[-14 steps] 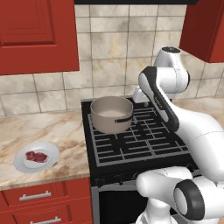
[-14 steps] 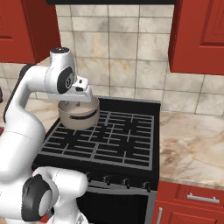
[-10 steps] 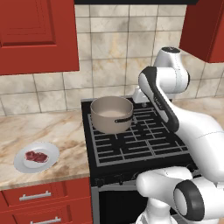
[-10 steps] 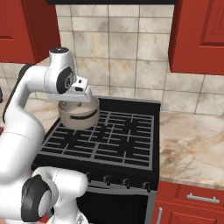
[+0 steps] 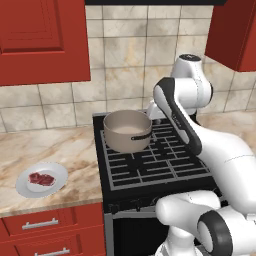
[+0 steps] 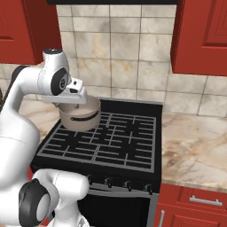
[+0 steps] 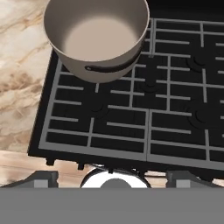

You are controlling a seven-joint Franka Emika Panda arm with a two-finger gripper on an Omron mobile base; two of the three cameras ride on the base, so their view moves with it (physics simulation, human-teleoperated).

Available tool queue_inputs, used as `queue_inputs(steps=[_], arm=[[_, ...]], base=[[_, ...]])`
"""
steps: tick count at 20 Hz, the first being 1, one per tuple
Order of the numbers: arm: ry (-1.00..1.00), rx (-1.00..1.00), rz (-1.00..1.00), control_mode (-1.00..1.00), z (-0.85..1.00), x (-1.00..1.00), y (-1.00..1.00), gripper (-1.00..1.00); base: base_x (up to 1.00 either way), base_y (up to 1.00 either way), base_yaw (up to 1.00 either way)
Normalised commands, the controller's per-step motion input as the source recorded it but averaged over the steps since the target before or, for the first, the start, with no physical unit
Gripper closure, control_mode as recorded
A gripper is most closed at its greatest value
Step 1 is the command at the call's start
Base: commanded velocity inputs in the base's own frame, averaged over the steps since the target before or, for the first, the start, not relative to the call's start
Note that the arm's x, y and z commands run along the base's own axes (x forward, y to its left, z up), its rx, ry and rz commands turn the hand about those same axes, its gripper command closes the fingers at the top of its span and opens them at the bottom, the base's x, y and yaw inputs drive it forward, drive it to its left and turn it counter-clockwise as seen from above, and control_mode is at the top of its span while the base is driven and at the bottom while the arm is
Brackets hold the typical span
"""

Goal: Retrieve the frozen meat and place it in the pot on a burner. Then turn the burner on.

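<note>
The robot's gripper is hovering above the stove, its fingers standing wide apart and holding nothing. Ahead of the fingertips and off toward one side, the pot is sitting empty on a rear burner, dark handle facing the hand. The frozen meat is lying well away from the fingers, on a white plate resting on the marble counter beside the stove (the slab is small and flat, so there is little for the pads to bite on).

The step in hand appears to be the reach for the pot, and the task is barely started. To do it well, the arm would probably need to travel over to the pot's rim and descend with the jaws straddling it, closing low enough to catch the wall without scraping or dragging the pot.

Compared with the frames a fraction of a second earlier, only the arm is visibly changing, edging toward the pot: pot, plate and meat are all sitting where they were, and the camera views have not shifted.
</note>
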Motion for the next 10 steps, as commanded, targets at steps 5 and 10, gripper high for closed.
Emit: queue_inputs(steps=[5,10], arm=[[0.0,0.0,0.04,-1.0,0.0,-0.29,0.31,-1.0],[0.0,0.0,0.07,-1.0,0.0,-0.36,0.36,-1.0]], base=[[0.0,0.0,0.0],[0.0,0.0,0.0]])
